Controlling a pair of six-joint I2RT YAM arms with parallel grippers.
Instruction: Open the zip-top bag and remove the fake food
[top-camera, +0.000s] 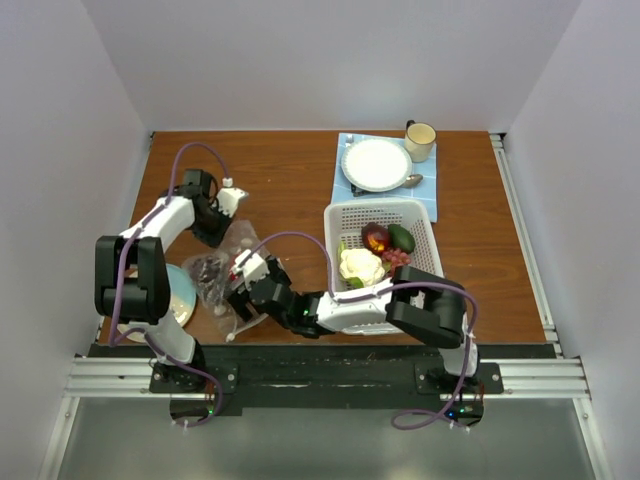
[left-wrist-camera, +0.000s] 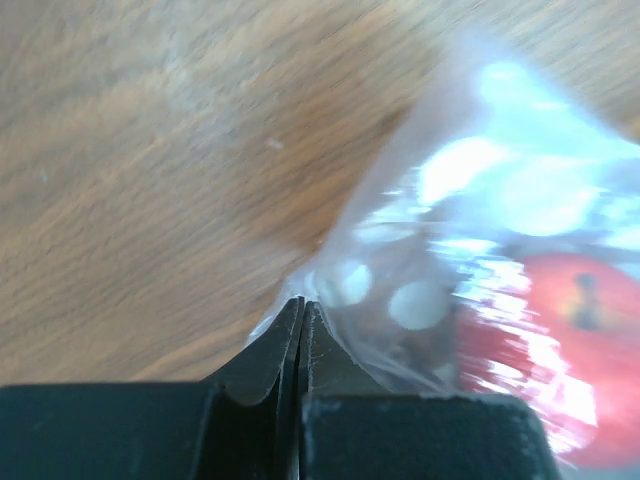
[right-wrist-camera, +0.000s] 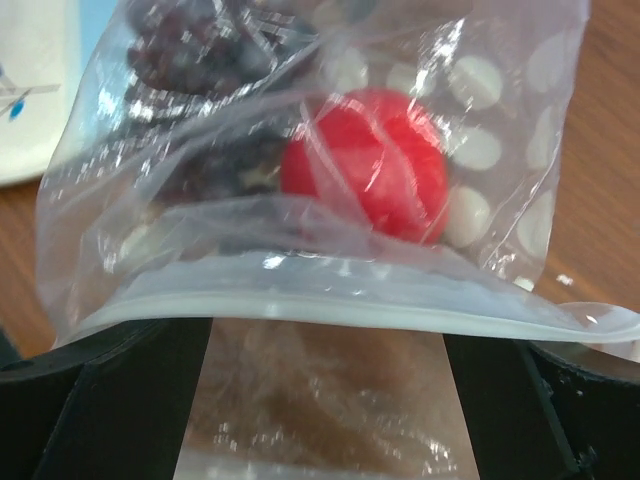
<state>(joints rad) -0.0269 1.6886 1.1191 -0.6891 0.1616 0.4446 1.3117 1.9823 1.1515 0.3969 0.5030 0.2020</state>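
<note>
The clear dotted zip-top bag (top-camera: 215, 272) lies on the wooden table between my two grippers. My left gripper (left-wrist-camera: 300, 305) is shut on a far corner of the zip-top bag (left-wrist-camera: 470, 210), seen from above at left gripper (top-camera: 222, 228). My right gripper (right-wrist-camera: 325, 340) stands wide open at the bag's near end, and the white zip strip (right-wrist-camera: 340, 305) runs across the gap between its fingers (right-wrist-camera: 130, 400). Inside the bag are fake food pieces: a red ball-like fruit (right-wrist-camera: 365, 165) and dark pieces (right-wrist-camera: 200, 50). From above, the right gripper (top-camera: 243, 282) reaches in from the right.
A white perforated basket (top-camera: 420, 215) right of centre holds a cream lumpy piece (top-camera: 362, 265), a green piece (top-camera: 401, 238) and a dark red piece (top-camera: 375, 237). Behind it are a white plate (top-camera: 377, 163), a cup (top-camera: 420, 140) and a blue mat. A pale dish (top-camera: 182, 292) sits by the left arm.
</note>
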